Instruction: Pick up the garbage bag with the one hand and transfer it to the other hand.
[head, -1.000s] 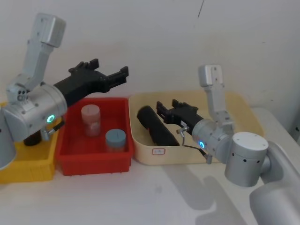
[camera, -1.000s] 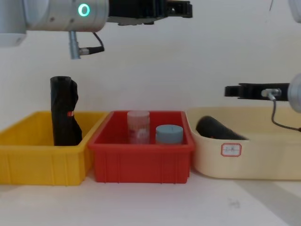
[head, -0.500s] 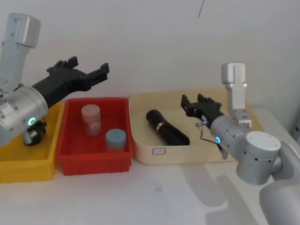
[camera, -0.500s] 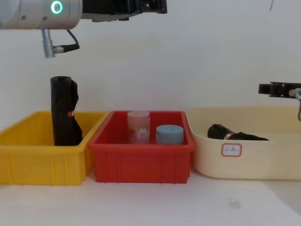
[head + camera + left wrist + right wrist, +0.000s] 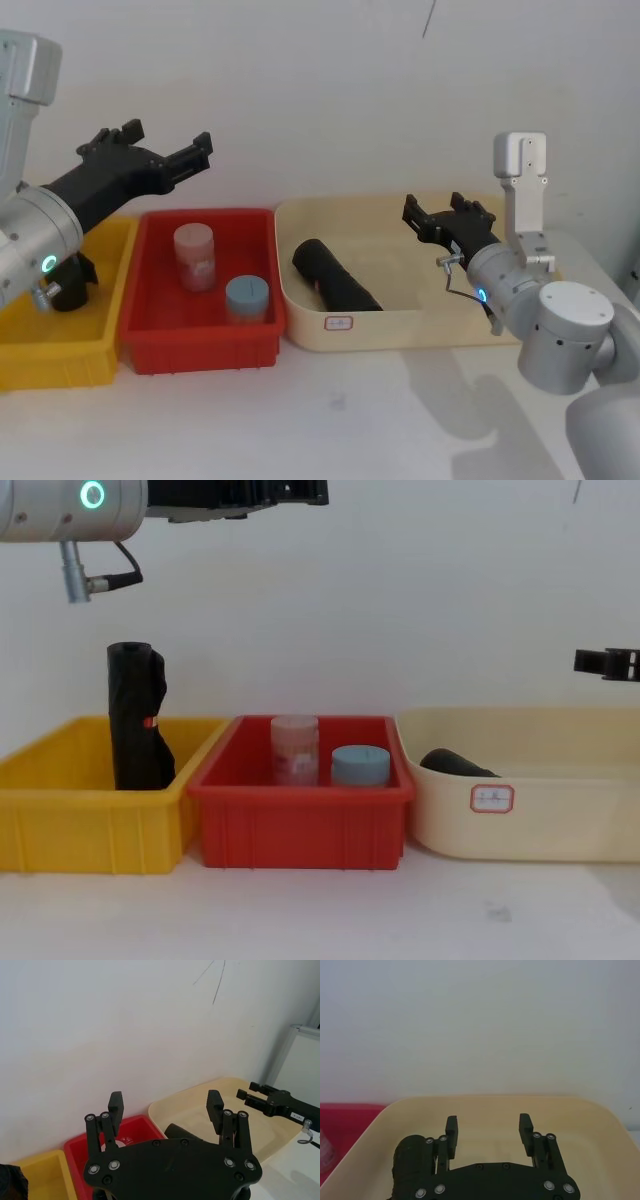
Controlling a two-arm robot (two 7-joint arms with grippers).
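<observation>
The garbage bag (image 5: 335, 275), a plain black roll, lies on its side in the cream tub (image 5: 400, 325); it peeks over the tub wall in the chest view (image 5: 455, 764). My right gripper (image 5: 435, 208) on the blue-lit arm hovers open above the tub's back right, apart from the bag (image 5: 410, 1160). The fingers of my right gripper (image 5: 488, 1121) hold nothing. High above the red bin, my left gripper (image 5: 165, 142) on the green-lit arm is open and empty (image 5: 165, 1097).
A red bin (image 5: 200, 345) holds a pink jar (image 5: 194, 256) and a blue-lidded jar (image 5: 247, 298). In the yellow bin (image 5: 90, 825) stands another black roll (image 5: 135, 720) with a red-orange mark. A white wall rises just behind the bins.
My right gripper pulled back to the right, away from the bag, which rolled and shifted inside the cream tub. My left arm swung left and away from the middle.
</observation>
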